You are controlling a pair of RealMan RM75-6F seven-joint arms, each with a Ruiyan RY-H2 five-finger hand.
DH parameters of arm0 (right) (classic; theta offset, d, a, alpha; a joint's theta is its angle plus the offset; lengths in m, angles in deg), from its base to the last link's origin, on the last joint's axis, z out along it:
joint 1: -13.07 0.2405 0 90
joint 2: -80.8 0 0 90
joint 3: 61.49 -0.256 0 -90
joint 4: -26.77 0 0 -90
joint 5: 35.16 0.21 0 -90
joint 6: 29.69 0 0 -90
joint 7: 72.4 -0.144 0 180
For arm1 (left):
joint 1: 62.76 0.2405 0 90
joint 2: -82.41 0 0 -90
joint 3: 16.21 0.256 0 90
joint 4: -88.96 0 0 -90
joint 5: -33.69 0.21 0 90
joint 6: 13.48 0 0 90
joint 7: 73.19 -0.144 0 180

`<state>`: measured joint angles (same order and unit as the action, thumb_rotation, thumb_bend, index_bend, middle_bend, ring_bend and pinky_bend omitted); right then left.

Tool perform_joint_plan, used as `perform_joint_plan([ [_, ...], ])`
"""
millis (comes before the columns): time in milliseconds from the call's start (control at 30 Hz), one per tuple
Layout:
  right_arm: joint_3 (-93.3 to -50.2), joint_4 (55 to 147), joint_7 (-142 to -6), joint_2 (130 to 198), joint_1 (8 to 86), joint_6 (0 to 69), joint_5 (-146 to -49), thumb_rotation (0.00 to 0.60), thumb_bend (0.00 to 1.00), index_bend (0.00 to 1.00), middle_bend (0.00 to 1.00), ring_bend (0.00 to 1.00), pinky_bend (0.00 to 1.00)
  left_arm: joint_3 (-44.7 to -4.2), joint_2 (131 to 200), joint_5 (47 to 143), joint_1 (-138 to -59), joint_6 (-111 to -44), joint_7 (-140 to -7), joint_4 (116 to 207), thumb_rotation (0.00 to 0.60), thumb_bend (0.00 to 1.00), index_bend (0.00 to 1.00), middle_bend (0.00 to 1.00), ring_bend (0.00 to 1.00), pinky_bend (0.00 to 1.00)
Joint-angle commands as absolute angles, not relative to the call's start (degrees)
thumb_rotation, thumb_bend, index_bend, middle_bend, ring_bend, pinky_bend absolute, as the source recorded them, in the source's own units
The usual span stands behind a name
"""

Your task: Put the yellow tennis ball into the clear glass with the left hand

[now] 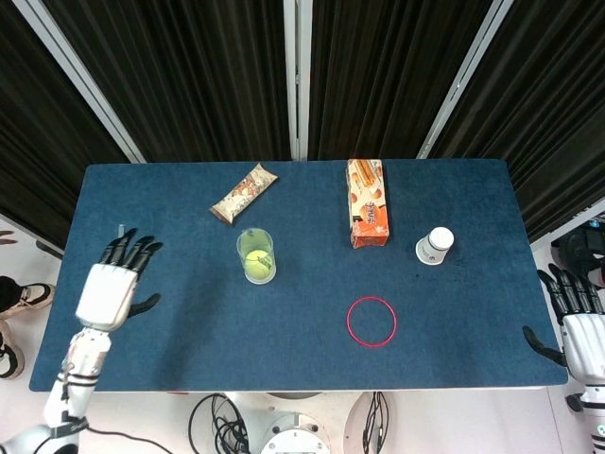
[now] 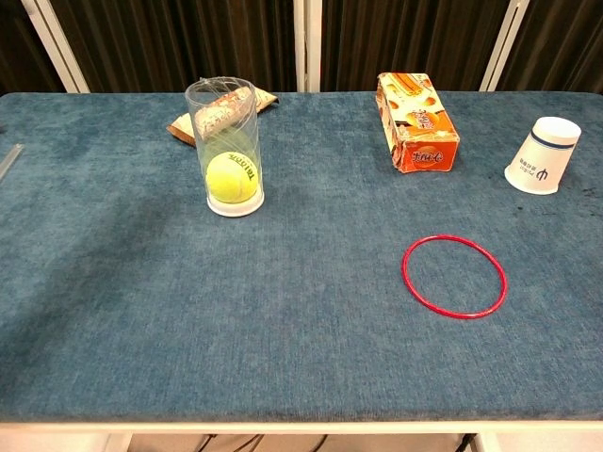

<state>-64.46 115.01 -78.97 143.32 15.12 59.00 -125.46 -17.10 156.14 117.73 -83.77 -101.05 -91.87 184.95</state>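
The yellow tennis ball [image 1: 253,265] [image 2: 232,177] lies at the bottom of the clear glass [image 1: 256,254] [image 2: 224,144], which stands upright left of the table's centre. My left hand [image 1: 115,283] hovers over the table's left edge, far from the glass, its fingers spread and holding nothing. My right hand [image 1: 573,314] is off the table's right edge, fingers apart and empty. Neither hand shows in the chest view.
A wrapped snack bar [image 1: 242,192] lies behind the glass. An orange box [image 1: 368,215] sits at centre back, a white paper cup [image 1: 435,245] upside down to the right, a red ring [image 1: 371,321] near the front. A clear straw [image 2: 7,159] lies at the far left.
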Motion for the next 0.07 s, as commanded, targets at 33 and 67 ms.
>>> perform_joint_plan([
  [33,-64.24,115.11,-78.25,143.77,15.51,58.41,-125.82,0.6,0.22,0.0,0.0,0.0,0.0,-13.28,155.43,119.17,-77.67,-105.92,-91.16,181.24,0.6,0.12,0.16,0.1,0.0,0.1],
  [67,-64.16,115.16,-77.95,143.91,15.61,58.22,-125.89,0.6,0.22,0.0,0.0,0.0,0.0,-12.95,155.44,119.06,-76.76,-106.41,-90.54,180.66,0.6,0.12,0.14,0.1,0.0,0.1],
])
